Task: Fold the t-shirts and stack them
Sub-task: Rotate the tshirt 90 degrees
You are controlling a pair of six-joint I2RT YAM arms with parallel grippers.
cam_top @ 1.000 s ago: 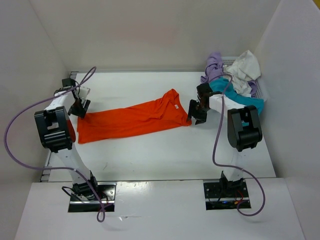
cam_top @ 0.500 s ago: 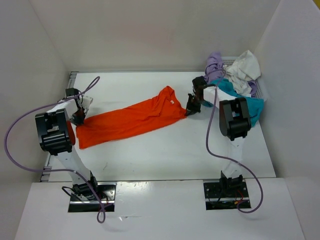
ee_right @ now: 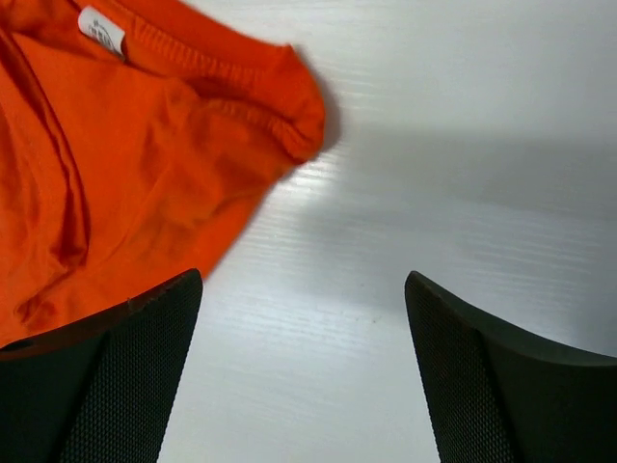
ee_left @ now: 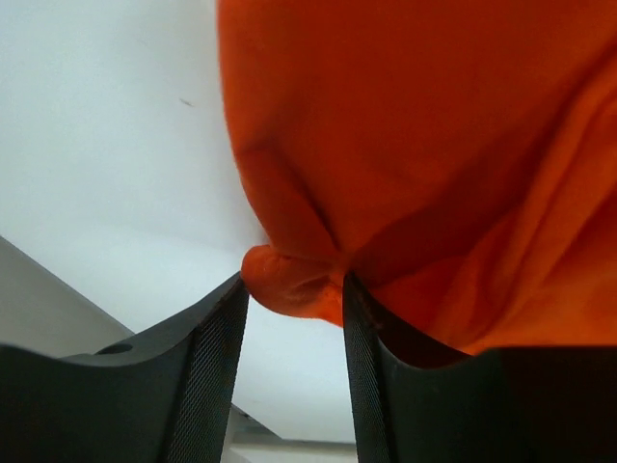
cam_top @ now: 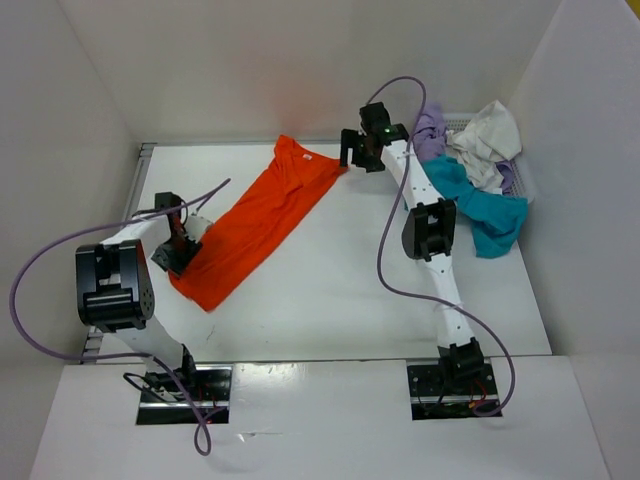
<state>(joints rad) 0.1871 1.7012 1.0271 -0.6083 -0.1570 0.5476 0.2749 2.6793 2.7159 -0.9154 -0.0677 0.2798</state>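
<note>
Orange t-shirt (cam_top: 255, 215) stretched diagonally, bunched edge pinched in left fingers (ee_left: 207, 386), right fingers (ee_right: 116, 386) spread wide, empty

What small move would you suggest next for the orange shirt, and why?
Probably lower the right gripper and pinch the corner of the orange shirt beside it: its jaws stand open over the table, while the left gripper pinches the opposite end and the cloth lies bunched.

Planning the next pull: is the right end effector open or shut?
Open: the right end effector stands spread wide, gripping nothing; the orange t-shirt lies beside it.
</note>
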